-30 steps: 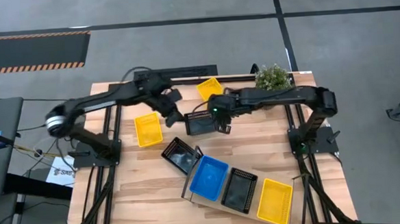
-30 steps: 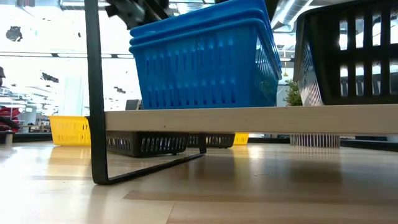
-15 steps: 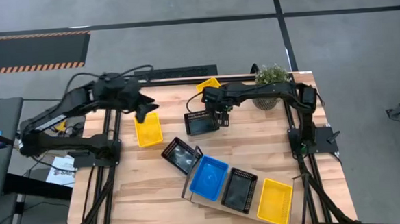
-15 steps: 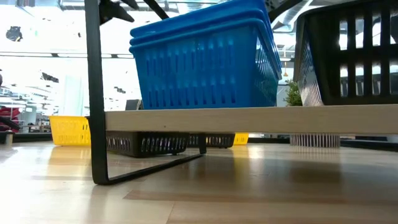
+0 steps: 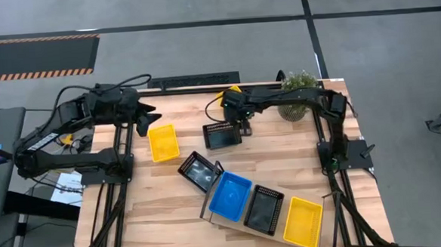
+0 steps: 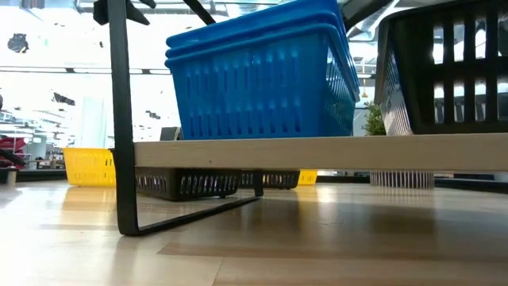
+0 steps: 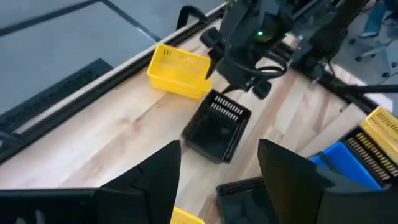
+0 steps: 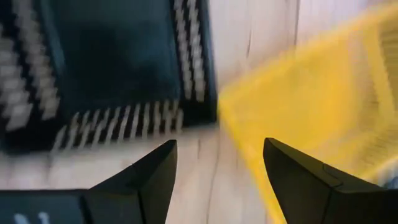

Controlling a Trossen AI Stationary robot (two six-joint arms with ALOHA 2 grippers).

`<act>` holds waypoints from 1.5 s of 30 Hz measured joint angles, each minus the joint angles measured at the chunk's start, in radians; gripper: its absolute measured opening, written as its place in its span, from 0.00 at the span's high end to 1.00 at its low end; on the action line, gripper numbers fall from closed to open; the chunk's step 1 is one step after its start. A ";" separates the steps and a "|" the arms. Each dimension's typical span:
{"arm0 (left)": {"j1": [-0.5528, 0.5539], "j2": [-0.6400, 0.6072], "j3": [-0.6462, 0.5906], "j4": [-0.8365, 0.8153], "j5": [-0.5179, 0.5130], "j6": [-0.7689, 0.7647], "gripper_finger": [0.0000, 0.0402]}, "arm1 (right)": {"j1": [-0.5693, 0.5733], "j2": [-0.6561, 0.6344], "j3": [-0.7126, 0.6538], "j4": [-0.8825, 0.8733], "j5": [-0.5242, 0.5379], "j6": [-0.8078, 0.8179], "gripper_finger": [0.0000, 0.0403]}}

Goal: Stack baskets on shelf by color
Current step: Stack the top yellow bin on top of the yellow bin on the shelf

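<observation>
The shelf (image 5: pixel 224 220) lies slantwise at the table's near side, carrying nested blue baskets (image 5: pixel 230 195), a black basket (image 5: pixel 263 209) and a yellow basket (image 5: pixel 303 222). Another black basket (image 5: pixel 200 171) sits by the shelf's left end. Out on the table rest a black basket (image 5: pixel 223 135), a yellow one (image 5: pixel 163 142) and a far yellow one (image 5: pixel 230 95). My left gripper (image 5: pixel 140 112) hovers open at the far left. My right gripper (image 5: pixel 239 111) hangs open between the loose black basket (image 8: pixel 112 62) and the far yellow basket (image 8: pixel 311 112).
A potted green plant (image 5: pixel 300 85) stands at the far right corner. The shelf's black end frame (image 6: pixel 121 119) rises at its left end. Bare wood lies along the table's left and near-left side (image 5: pixel 134 211).
My left gripper has drawn back from the loose black basket toward the table's far left edge. My right gripper has come down lower beside that basket. The black basket stays where it was on the table.
</observation>
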 joint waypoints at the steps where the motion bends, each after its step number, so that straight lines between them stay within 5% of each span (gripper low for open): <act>1: 0.000 0.001 0.000 -0.009 -0.001 0.000 0.50 | -0.001 0.010 -0.002 -0.002 0.001 0.001 0.35; 12: 0.000 0.016 0.000 -0.021 -0.005 0.003 0.50 | -0.002 0.063 0.005 -0.012 0.023 0.044 0.38; 16: 0.000 0.017 0.000 -0.023 -0.005 0.003 0.50 | -0.001 0.062 0.005 -0.038 0.024 0.110 0.52; 22: 0.000 0.017 0.000 -0.023 -0.005 0.009 0.50 | 0.012 0.062 0.026 -0.119 0.026 0.195 0.92; 33: 0.000 0.017 0.000 -0.024 -0.006 0.017 0.50 | 0.094 -0.007 0.390 -0.389 0.019 0.349 0.98; 38: 0.000 0.017 0.000 -0.024 -0.006 0.017 0.50 | 0.185 -0.125 0.514 -0.541 0.020 0.642 0.99; 45: 0.000 0.017 0.000 -0.024 -0.006 0.003 0.50 | 0.489 -0.284 0.524 -0.710 0.027 1.401 0.99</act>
